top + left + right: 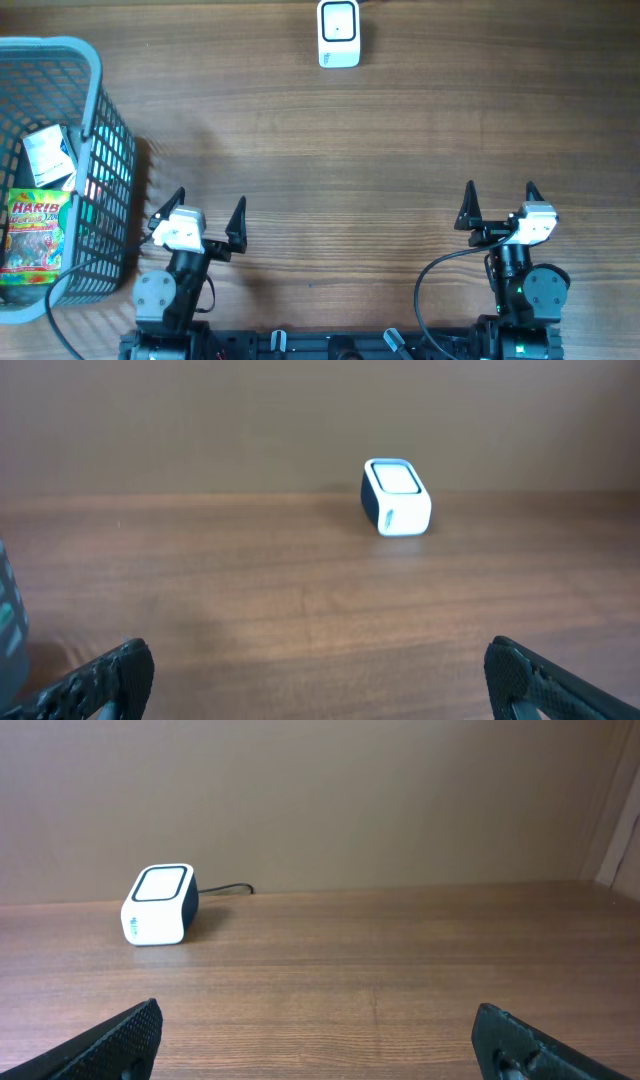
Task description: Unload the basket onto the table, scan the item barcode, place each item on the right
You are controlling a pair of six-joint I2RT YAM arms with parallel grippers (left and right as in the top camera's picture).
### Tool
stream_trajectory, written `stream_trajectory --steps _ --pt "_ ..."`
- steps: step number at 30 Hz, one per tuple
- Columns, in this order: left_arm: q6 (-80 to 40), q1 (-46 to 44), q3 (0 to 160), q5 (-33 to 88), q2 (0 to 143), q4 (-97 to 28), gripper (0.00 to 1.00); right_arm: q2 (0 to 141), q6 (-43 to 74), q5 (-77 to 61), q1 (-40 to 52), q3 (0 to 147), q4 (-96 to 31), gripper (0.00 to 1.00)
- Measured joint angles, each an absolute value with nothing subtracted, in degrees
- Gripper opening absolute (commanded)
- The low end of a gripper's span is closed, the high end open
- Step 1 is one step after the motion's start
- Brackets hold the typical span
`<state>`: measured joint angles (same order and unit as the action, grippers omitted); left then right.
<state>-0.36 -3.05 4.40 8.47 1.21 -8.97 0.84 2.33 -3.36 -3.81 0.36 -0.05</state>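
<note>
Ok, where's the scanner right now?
In the overhead view the scanner stands alone at the far edge of the table, about centre; the basket is away on the left side.

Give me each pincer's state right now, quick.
Left pincer: open, holding nothing.
Right pincer: open, holding nothing.

Over on its own side the left hand (210, 198) is spread wide, both fingers pointing straight ahead and gripping nothing. The right hand (500, 187) mirrors it, well apart, jaws just as wide and equally empty. Each arm is tucked behind its hand, wrist level. Through the left wrist camera, the dark fingertips (112, 678) frame both lower corners.
</note>
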Motion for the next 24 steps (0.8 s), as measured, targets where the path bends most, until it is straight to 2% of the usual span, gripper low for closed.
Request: stream_trajectory --steps 13,17,21,24 --pt "-5.8 -3.0 18.1 11.8 14.9 -9.3 1.00 0.8 2.3 -3.4 -3.8 0.4 0.0 1.00" --pt "-6.9 -3.0 27.1 16.1 21.8 -13.0 1.00 0.8 2.3 -3.4 -3.8 0.4 0.0 1.00" --pt "-7.4 -3.0 36.9 20.6 30.2 -22.8 1.00 0.8 2.3 -3.4 -3.8 0.4 -0.1 1.00" --pt "-7.7 -3.0 41.1 30.9 34.3 -24.5 1.00 0.8 2.3 -3.4 -3.8 0.4 0.0 1.00"
